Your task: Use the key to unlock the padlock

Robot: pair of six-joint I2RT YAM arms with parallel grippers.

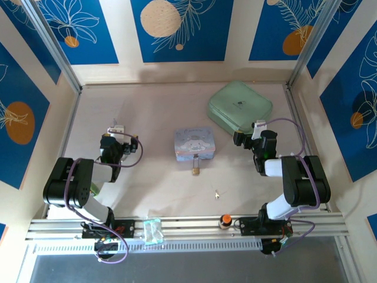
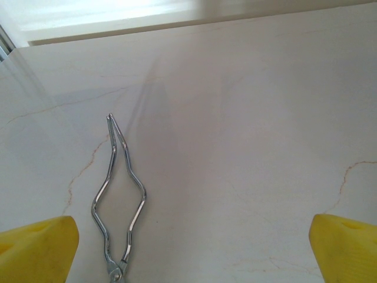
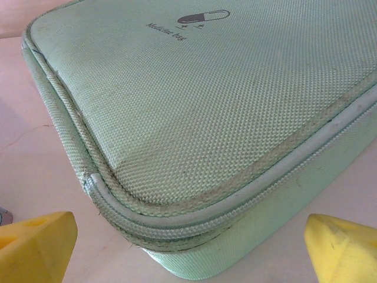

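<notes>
The small brass padlock [image 1: 195, 168] lies on the table just in front of the blue tin [image 1: 194, 143], near the middle. The tiny pale key [image 1: 217, 194] lies apart from it, nearer the front edge and a little to the right. My left gripper [image 1: 119, 139] hovers at the left side of the table, well away from both. Its yellow fingertips [image 2: 35, 250] stand wide apart with nothing between them, so the left gripper [image 2: 188, 250] is open. My right gripper [image 1: 246, 137] sits at the right beside the green bag. This right gripper [image 3: 188, 250] is open too, and empty.
Silver forceps [image 2: 118, 200] lie on the table just ahead of my left gripper. A mint-green fabric medicine bag [image 3: 200, 100] fills the back right corner [image 1: 240, 107]. On the front rail sit a small orange-capped bottle [image 1: 225, 221] and a clear plastic packet [image 1: 152, 231]. Walls enclose the table.
</notes>
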